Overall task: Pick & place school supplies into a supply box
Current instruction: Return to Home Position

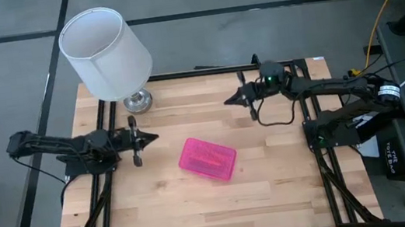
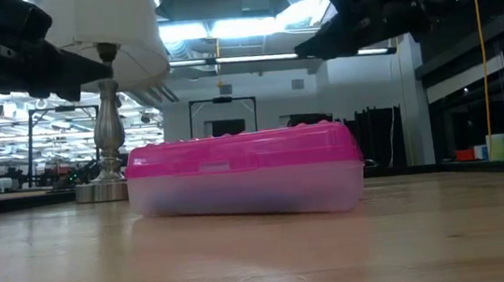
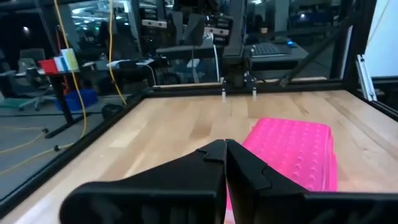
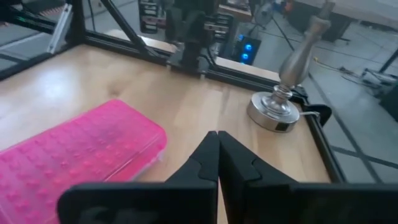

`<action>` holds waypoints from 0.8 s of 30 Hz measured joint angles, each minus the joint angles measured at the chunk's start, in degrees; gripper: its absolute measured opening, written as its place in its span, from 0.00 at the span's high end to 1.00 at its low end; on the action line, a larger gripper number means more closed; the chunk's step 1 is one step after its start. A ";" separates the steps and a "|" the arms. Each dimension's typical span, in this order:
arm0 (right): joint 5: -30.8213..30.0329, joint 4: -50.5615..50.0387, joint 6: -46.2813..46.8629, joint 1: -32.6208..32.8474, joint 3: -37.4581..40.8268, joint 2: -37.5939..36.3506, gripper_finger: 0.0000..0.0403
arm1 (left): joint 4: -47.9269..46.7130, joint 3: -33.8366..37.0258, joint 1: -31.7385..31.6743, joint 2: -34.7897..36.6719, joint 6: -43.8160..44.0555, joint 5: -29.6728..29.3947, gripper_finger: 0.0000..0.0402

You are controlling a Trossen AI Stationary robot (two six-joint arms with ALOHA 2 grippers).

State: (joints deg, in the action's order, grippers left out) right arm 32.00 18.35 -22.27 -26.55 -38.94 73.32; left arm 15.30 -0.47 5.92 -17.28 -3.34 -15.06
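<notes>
Left gripper [image 1: 145, 139], fingers pinched together and empty, hovers near the pink supply box [image 1: 208, 159] in the high view; right gripper [image 1: 229, 100] is farther off. Low view: lid [image 2: 239, 152] down, contents unreadable. Wrist views: each of the 2 finger pairs meets, box ahead. No loose supplies show; packing looks finished.

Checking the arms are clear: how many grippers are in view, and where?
2. The left gripper is left of the box; the right gripper is beyond it, rightward. Both shut, neither touching it.
</notes>
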 joint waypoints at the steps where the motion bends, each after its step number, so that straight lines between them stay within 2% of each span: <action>1: 1.16 0.06 0.09 -0.67 0.00 0.00 0.99 | -0.88 0.00 -0.20 1.27 -0.01 0.13 0.99; 7: 2.15 0.24 4.16 -3.02 0.00 0.02 0.99 | -4.72 0.00 -2.38 8.22 -1.77 4.38 0.99; 11: 2.17 0.24 4.67 -2.94 0.00 0.02 0.99 | -8.02 0.00 -4.77 11.86 -1.67 5.62 0.99; 14: 2.17 -0.06 8.55 -2.41 0.00 -0.46 0.99 | -9.82 0.00 -6.59 14.03 -0.91 7.56 0.99; 17: 2.17 -3.41 11.16 -1.54 0.00 -2.84 0.99 | -10.32 0.00 -8.07 15.87 -0.59 9.67 0.99; 19: 1.85 -8.59 8.71 -0.89 0.00 -5.49 0.99 | -11.14 0.00 -8.91 17.17 -0.84 10.28 0.99; 24: -6.21 -18.34 8.45 2.13 0.09 -13.11 0.99 | -13.19 -0.64 -10.09 17.27 -0.88 10.24 0.99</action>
State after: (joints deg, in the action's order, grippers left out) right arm 25.79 0.01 -13.82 -24.43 -38.85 60.21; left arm 2.10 -1.11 -4.17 -0.01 -4.23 -4.82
